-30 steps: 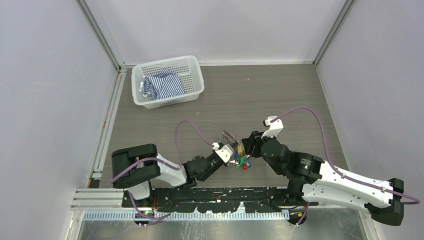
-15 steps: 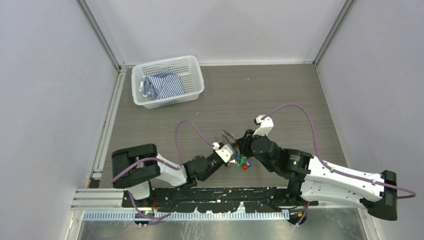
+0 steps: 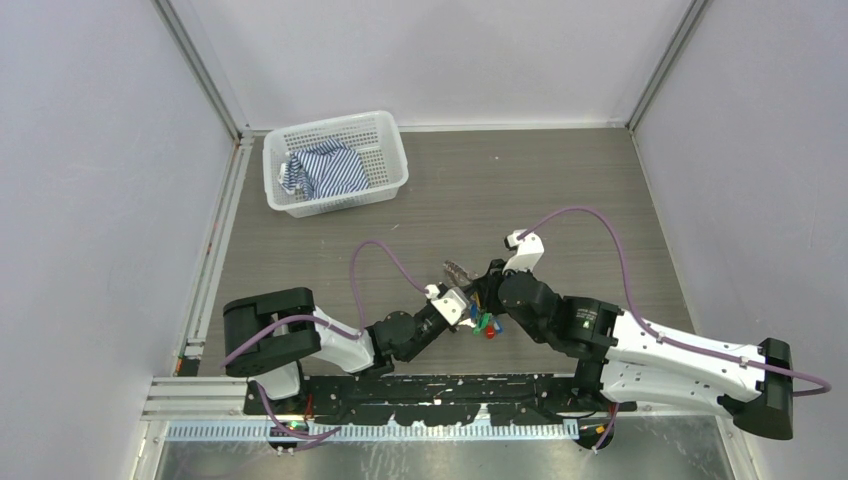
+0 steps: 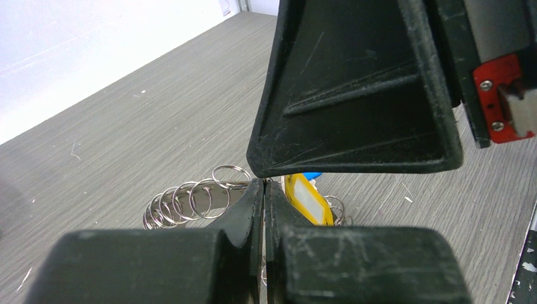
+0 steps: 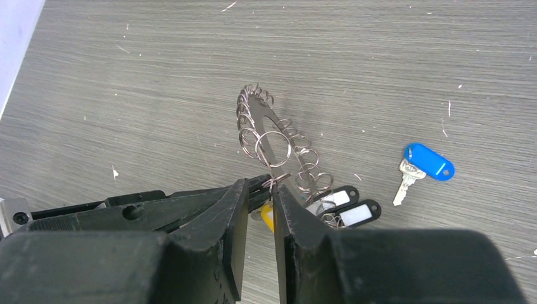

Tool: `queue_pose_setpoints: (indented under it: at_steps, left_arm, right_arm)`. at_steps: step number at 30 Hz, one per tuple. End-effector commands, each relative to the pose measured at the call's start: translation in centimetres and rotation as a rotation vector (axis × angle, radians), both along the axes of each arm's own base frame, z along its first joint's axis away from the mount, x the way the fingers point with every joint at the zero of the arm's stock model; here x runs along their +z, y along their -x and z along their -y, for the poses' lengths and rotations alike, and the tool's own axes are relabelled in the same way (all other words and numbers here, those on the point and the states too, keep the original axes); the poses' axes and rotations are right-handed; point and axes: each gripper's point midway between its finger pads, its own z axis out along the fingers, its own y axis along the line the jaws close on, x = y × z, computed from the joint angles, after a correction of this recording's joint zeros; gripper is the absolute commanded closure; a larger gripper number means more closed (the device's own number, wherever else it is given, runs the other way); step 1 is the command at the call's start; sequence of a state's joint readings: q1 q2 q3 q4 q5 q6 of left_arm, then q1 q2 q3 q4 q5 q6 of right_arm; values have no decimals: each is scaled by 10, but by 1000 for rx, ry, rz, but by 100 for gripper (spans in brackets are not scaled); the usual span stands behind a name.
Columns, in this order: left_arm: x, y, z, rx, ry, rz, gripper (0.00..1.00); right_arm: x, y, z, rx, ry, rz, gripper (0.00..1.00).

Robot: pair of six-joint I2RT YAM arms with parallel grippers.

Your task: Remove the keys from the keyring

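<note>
Rightward arm has advanced toward its partner, jaws narrowing from wide. Now the right gripper (image 5: pixel 261 190) straddles a yellow tag (image 4: pixel 308 201); whether it touches cannot be told. Pressed fully together, the left gripper (image 4: pixel 263 190) sits at the near end of the keyring (image 5: pixel 272 136), which stretches away over the matte wood-grain table (image 5: pixel 380 63). One blue-tagged key (image 5: pixel 425 163) lies well apart.

Likely hazards:
- glossy hard plastic slipping from the pads
- thin springy steel coils snagging, so a pull drags the whole bunch
- crowded black fingers colliding
</note>
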State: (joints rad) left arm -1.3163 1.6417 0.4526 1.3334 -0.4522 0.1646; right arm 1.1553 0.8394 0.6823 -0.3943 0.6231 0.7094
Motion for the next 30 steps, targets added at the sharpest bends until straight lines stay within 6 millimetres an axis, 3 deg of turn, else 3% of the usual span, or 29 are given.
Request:
queue_pose_setpoints:
  at_steps: [1, 19, 26, 30]
  left_arm:
    - [43, -1, 4, 2, 145, 39, 100]
    - [43, -1, 3, 3, 144, 39, 100]
    - [44, -1, 2, 6, 146, 42, 100]
    - [45, -1, 2, 7, 148, 40, 100]
  right_arm:
    - [19, -6, 1, -15, 4, 38, 74]
    - [7, -6, -5, 34, 84, 32, 81]
    - [10, -9, -3, 43, 127, 62, 99]
    - [7, -8, 0, 68, 164, 75, 99]
